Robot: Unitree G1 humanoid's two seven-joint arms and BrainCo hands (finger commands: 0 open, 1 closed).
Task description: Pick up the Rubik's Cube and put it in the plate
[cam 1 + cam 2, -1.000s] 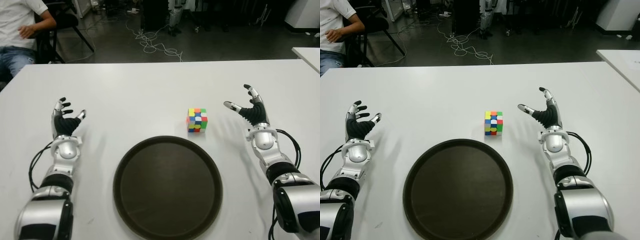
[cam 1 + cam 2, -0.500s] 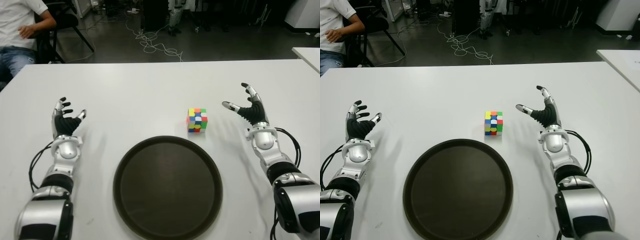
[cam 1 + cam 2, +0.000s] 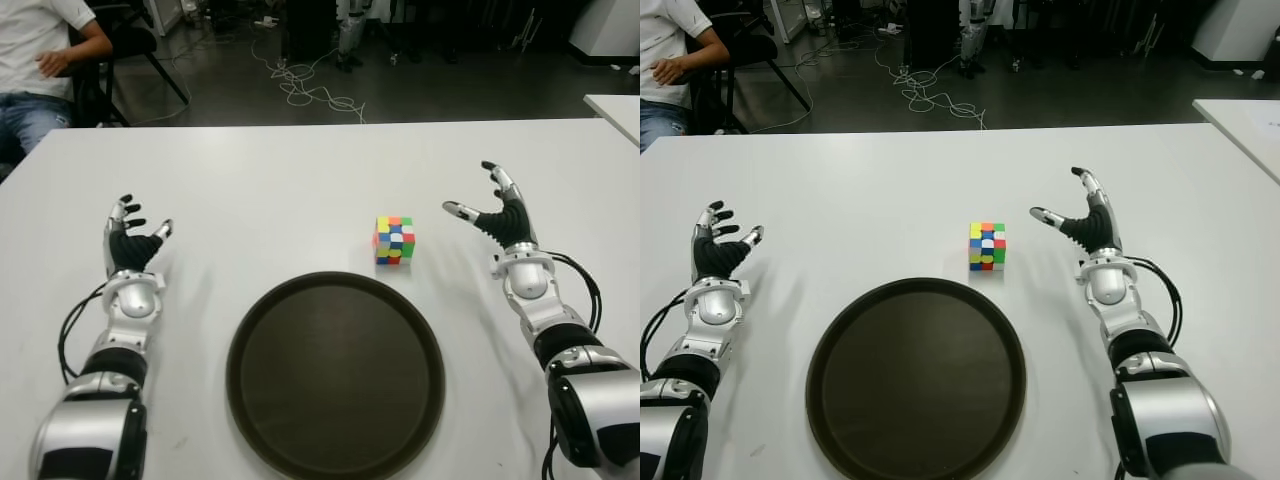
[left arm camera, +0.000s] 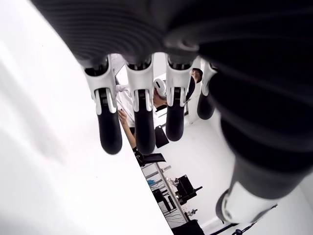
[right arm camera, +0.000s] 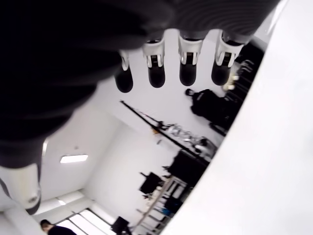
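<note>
Right hand (image 3: 502,216) has crept up and a touch inward over the last second: thumb tip now sits slightly closer to the cube (image 3: 394,240) and the fingertips are a bit higher in the eye views. Small shift, but it reads as the start of a reach, so the task is at the approach step and nothing is grasped yet. Cube hasn't moved: it sits on the white table (image 3: 300,180), at 3 o'clock-side neighbour being the right hand, and just off the rim of the plate (image 3: 335,375) at about 1 o'clock from the plate's centre, apart from the rim with a thin strip of table between. Plate has nothing in it. Right hand fingers (image 5: 156,73) are spread wide and straight, thumb splayed toward the cube, holding nothing and touching nothing I can see; a clear gap of table lies between thumb and cube. Left hand (image 3: 130,245) is unchanged, showing well out at 10 o'clock of the plate, its fingers (image 4: 108,127) loosely extended, holding nothing either. My read: the right hand needs to close the remaining sideways gap, drop to cube height, then pinch across two opposite faces; the cube being so near the plate rim means a short carry toward 7 o'clock. Risk is the thumb nudging the cube away before the fingers get around it. A person (image 3: 40,60) sits off the table's far corner at 11 o'clock, not involved.
</note>
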